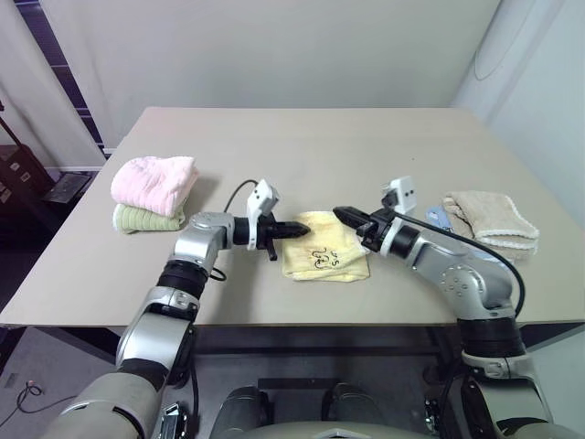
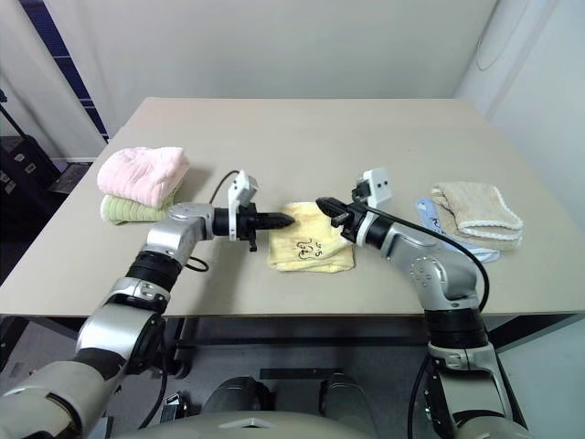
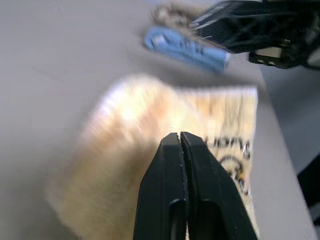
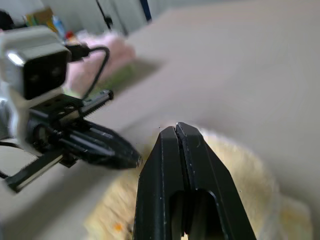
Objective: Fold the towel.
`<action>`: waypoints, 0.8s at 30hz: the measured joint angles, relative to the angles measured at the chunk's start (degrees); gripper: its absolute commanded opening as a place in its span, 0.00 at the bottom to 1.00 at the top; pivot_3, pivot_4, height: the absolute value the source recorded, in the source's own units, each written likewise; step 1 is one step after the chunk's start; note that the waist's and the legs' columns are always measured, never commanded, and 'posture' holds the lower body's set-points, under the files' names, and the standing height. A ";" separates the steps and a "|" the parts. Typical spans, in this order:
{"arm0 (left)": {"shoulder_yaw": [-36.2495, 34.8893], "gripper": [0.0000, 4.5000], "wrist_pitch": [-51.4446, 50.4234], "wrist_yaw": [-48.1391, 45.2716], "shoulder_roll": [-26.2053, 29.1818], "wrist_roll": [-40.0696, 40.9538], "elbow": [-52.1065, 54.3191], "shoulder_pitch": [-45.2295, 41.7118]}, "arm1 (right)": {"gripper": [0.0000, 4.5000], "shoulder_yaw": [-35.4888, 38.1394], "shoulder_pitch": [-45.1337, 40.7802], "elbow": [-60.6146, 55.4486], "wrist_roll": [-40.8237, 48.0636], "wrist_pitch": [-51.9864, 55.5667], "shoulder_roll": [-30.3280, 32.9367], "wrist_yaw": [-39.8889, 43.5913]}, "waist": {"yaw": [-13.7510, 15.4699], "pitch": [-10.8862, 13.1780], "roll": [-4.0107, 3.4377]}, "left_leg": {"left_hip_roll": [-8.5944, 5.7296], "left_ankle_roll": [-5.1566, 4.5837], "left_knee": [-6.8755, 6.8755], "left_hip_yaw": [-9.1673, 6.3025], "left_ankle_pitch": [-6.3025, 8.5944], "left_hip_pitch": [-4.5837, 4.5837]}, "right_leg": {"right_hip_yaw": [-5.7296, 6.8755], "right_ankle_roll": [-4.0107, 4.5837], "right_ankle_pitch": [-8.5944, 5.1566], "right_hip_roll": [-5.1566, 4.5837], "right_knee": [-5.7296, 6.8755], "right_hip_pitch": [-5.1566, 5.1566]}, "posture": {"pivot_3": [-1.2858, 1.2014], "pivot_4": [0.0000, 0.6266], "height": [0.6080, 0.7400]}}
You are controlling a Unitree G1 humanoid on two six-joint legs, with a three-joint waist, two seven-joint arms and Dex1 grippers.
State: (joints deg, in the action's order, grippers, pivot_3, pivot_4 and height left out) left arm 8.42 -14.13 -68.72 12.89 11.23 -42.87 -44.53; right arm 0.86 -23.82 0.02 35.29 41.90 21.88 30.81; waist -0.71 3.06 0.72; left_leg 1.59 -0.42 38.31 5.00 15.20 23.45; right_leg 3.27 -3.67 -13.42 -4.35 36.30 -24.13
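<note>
Towel: pale yellow terry, folded into a compact square with dark printed script on its upper face, lying flat on the beige table near the front edge, between my two arms.

My left gripper is clenched, fingers pressed together with nothing between them. Its tip hangs over the towel's left edge, pointing toward my right gripper.

My right gripper is likewise clenched and empty. Its tip sits over the towel's far right corner, pointing toward the left gripper. The two tips face each other across the towel, close but apart.

Outward on my left: a pink folded towel stacked on a pale green folded towel, well apart from the yellow one.

Outward on my right: a cream folded towel near the table's right edge, with a light blue item just beside it on the side nearer the yellow towel.
</note>
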 measured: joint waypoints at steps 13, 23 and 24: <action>0.51 0.00 7.06 0.72 -4.40 -3.40 -11.27 0.15 | 0.00 -2.43 2.33 15.02 -7.49 -6.64 -2.33 4.52 | -0.06 -0.40 -0.01 | 0.13 0.03 -0.02 -0.07 0.03 -0.96 | 0.10 0.18 -0.12 -0.09 -0.14 1.02 | 0.52 0.00 1.00; -4.47 0.72 -5.32 -4.35 2.74 2.14 -2.07 -0.25 | 0.53 2.06 4.84 4.42 -3.22 -0.62 -1.60 5.56 | -0.37 -0.37 -0.06 | 0.17 0.02 -0.14 -0.07 0.02 -0.70 | 0.08 0.00 -0.01 -0.04 -0.08 0.67 | 0.52 0.00 1.00; -4.81 0.80 -6.43 -4.49 3.64 2.49 -1.16 -0.23 | 0.61 2.82 4.88 3.48 -2.60 0.22 -1.52 5.41 | -0.35 -0.37 -0.06 | 0.17 0.02 -0.13 -0.07 0.02 -0.69 | 0.08 0.00 -0.01 -0.04 -0.08 0.67 | 0.52 0.00 1.00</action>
State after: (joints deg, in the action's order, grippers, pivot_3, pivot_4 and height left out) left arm 3.61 -20.56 -73.21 16.53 13.72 -44.02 -44.76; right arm 3.68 -18.94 3.50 32.69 42.12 20.37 36.22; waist -1.06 2.70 0.66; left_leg 1.76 -0.39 38.18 4.93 15.23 22.76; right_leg 3.35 -3.67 -13.43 -4.40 36.22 -23.46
